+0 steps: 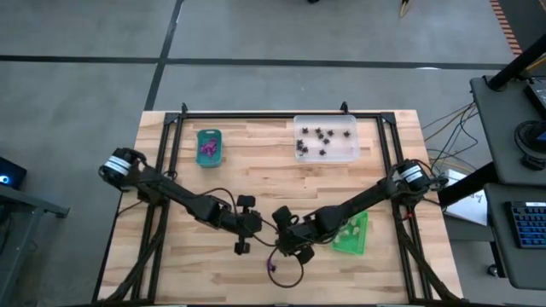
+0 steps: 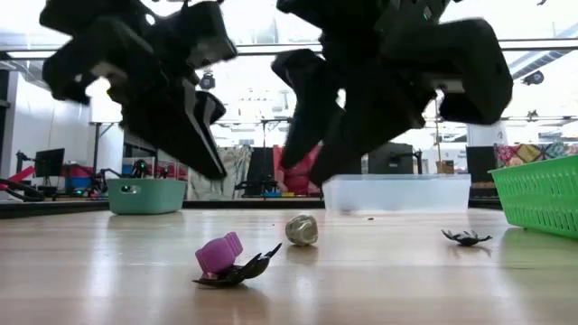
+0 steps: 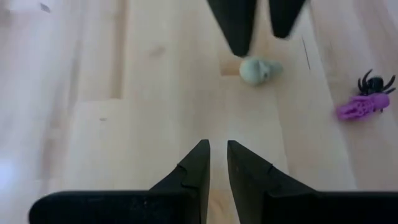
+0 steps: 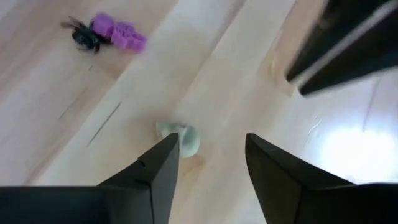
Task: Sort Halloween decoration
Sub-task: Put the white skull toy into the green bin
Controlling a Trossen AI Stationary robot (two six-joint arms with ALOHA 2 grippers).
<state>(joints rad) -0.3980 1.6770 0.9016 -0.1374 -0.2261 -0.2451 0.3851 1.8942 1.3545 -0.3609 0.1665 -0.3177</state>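
Pale cream-green trinket (image 4: 181,138), a small rounded skull-like piece, lies loose on the wooden surface (image 1: 256,145) near its front middle. It sits just beside one finger of the right gripper (image 4: 208,158), whose jaws stand apart with nothing between them; the piece is off to one side of the gap, not centred in it. The same piece appears in the low view (image 2: 302,229), resting on the surface below the raised arms.

A short way off lie a purple trinket (image 4: 119,34) and a black spider (image 4: 81,34), touching one another. A second black piece (image 2: 466,237) lies apart, toward the bright green tray (image 1: 351,233).

The left gripper (image 3: 217,163) hovers near the right one, jaws drawn narrow and holding nothing.

At the far side stand the teal tray (image 1: 209,147), holding purple pieces, and the clear tray (image 1: 326,137), holding black pieces.

Handling, judged: the pale piece looks light, hard and smooth, so it may roll or skid if nudged by one finger. The jaws would best straddle it and close across its widest rounded part. Its likely destination is the green tray.
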